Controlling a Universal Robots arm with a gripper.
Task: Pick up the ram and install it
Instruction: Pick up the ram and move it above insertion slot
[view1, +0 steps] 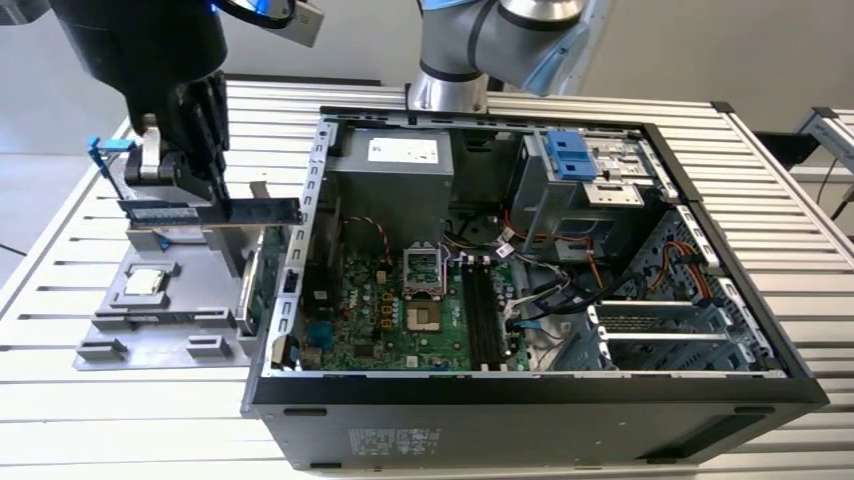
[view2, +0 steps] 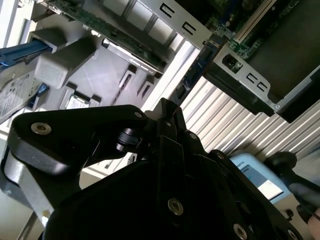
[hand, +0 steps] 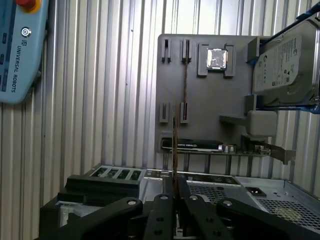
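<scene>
Above gray tray (view1: 180, 305) | fingers (hand: 161, 215) pinching ram (view1: 260, 212) | expansion card (hand: 197, 145), computer case (view1: 534, 386) just beside

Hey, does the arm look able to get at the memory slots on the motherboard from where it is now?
Probably yes. The pincer, shut on the ram, hangs outside the case, which is open on top. The memory slots look empty, though loose cables lie close beside them.
</scene>
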